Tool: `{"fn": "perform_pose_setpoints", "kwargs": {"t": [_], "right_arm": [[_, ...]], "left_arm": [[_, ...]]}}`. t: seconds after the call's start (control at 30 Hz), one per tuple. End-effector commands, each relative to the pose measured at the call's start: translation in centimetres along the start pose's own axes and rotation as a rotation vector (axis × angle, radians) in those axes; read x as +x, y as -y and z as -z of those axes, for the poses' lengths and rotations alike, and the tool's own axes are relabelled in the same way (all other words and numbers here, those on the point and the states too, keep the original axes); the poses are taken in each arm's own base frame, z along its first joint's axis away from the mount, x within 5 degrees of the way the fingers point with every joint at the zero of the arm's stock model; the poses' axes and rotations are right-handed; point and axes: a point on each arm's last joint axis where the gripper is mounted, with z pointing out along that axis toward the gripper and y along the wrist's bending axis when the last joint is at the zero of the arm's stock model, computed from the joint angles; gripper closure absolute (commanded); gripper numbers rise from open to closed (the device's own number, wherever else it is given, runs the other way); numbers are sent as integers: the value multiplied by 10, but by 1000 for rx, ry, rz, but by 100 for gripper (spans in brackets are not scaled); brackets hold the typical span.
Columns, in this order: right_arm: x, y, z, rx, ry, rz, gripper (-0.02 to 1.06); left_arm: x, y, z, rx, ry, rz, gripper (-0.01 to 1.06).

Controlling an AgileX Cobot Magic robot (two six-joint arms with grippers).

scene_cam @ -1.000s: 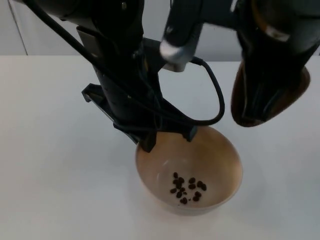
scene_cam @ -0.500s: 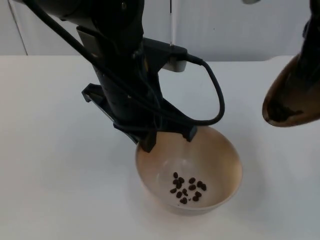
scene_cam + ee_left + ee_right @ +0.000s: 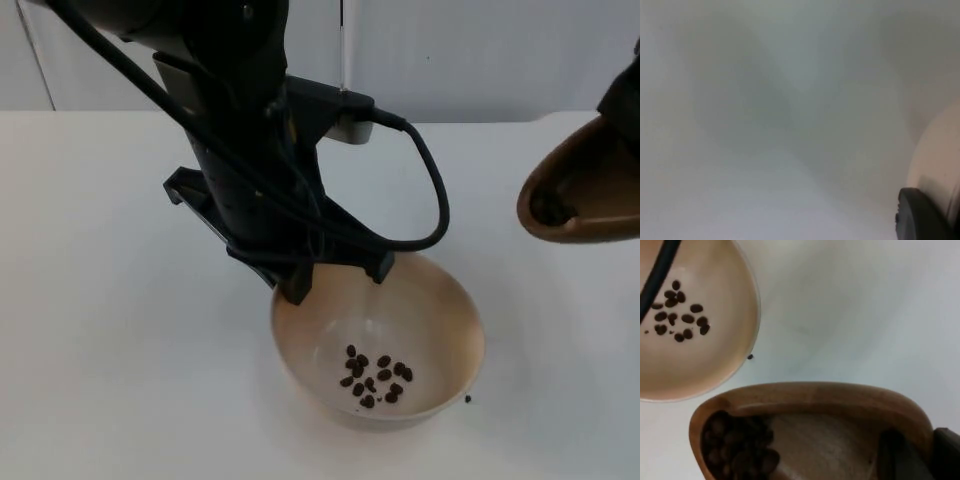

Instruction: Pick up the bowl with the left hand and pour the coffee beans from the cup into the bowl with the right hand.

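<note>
White table top (image 3: pixel 100 300), grey wall behind. Left gripper (image 3: pixel 335 275) clamps the tan round bowl (image 3: pixel 440 320) by its rim; some coffee beans (image 3: pixel 375 377) inside. Right gripper, at right edge, fingers closed on the brown wooden cup (image 3: pixel 580 195), has drawn away, levelling; beans remain inside, so pouring looks unfinished. One stray bean (image 3: pixel 467 400) beside the bowl.

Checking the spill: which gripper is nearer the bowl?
Left. The left gripper grips the bowl at its rim; the right gripper holds the cup off to its side.
</note>
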Motion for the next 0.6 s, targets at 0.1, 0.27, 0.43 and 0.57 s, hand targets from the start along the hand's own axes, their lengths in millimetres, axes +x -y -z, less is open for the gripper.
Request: {"fn": "perform_pose_setpoints", "kwargs": {"t": [0.1, 0.27, 0.43, 0.57], "right_arm": [[-1, 5, 3, -81, 43, -42, 104], [-1, 13, 1, -121, 48, -84, 104], [0, 22, -1, -145, 45, -106, 104], [2, 34, -3, -175, 58, -155, 104]], "left_arm": [[0, 3, 2, 8, 2, 7, 105], [0, 3, 2, 8, 2, 7, 105], [1, 2, 2, 6, -12, 7, 105], [2, 2, 2, 5, -16, 7, 105]]}}
